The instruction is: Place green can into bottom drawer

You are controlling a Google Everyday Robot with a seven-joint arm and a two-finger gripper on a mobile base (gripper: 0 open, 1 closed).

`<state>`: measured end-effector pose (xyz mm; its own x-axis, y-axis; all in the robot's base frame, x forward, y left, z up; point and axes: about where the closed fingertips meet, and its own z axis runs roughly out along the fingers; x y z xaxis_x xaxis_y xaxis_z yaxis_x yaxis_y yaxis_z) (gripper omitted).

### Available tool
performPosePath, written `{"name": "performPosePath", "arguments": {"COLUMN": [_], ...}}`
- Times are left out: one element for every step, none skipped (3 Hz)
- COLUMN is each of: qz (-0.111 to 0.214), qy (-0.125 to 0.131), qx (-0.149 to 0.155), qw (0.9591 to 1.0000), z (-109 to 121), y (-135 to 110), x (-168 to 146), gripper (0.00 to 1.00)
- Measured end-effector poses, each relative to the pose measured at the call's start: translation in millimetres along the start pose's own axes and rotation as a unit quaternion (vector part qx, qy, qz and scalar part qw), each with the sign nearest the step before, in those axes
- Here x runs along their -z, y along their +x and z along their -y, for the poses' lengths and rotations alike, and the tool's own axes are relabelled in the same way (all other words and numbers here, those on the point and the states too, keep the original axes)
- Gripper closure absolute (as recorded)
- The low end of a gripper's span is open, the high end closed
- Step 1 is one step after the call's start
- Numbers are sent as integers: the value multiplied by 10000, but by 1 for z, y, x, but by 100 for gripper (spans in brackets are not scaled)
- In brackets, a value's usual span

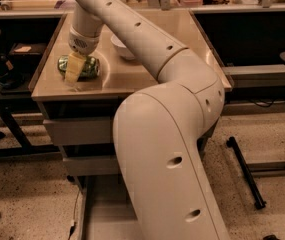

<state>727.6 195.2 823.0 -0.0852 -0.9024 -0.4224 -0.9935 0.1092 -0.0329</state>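
the green can [90,67] lies on its side at the left of the cabinet top [132,81], near its front edge, so it can be taken across its round body from above. the gripper [75,70] hangs right over the can's left half, placed for such a grasp, though i can't tell whether it has closed on it. the bottom drawer [99,211] stands pulled out toward the near side, i'd guess so the can may be lowered straight in.
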Motion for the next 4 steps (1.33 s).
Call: {"name": "performPosePath", "arguments": {"qz": [0, 0, 160, 408], "qy": [0, 0, 36, 16], "qx": [0, 0, 169, 72], "qw": [10000, 10000, 9997, 9991], "z": [0, 0, -7, -30], "y": [0, 0, 0, 12], "x": [0, 0, 14, 36], "gripper": [42, 65, 88, 100]}}
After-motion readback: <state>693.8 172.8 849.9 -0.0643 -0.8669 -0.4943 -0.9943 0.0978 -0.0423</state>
